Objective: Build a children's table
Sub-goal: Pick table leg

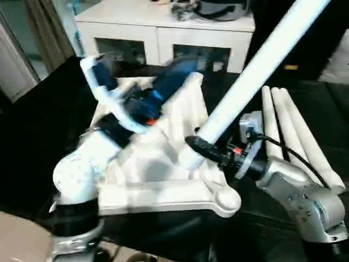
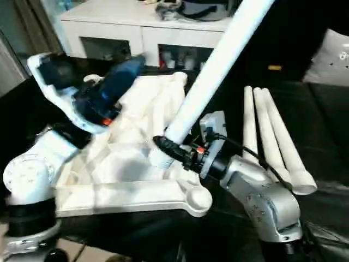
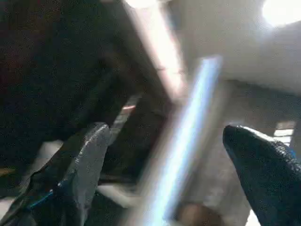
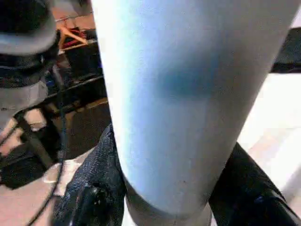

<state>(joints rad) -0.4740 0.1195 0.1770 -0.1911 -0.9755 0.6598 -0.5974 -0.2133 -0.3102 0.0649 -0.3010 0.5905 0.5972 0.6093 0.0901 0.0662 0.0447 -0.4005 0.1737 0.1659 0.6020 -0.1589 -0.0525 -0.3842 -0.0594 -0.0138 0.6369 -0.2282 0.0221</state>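
the right gripper (image 1: 197,146) is clamped on a white leg (image 1: 256,71) near its thick lower end, one black finger on each side of the tube, as the right wrist view shows with the leg (image 4: 188,94) running straight up out of the jaws. the leg slants up and away from the jaws toward the robot's right. its bottom end sits just below the jaws, held in the air a little above the upturned tabletop (image 1: 163,185); it is not seated in anything.

the tabletop lies underside up on the black work table (image 1: 32,125), ribs showing, directly beneath and to the left of the right jaws. a round corner socket (image 1: 226,199) sits just this side of the jaws on the near right corner, apart from the leg's end.

three more legs (image 1: 289,136) lie side by side on the black table to the right of the right jaws, touching one another.

the left gripper (image 2: 122,68) is raised over the far part of the tabletop, well apart from the right jaws. in the left wrist view its two black fingers (image 3: 80,165) stand wide apart with nothing between them, a blurred pale bar passing beyond the gap.

a white cabinet (image 1: 163,27) stands behind the work table.
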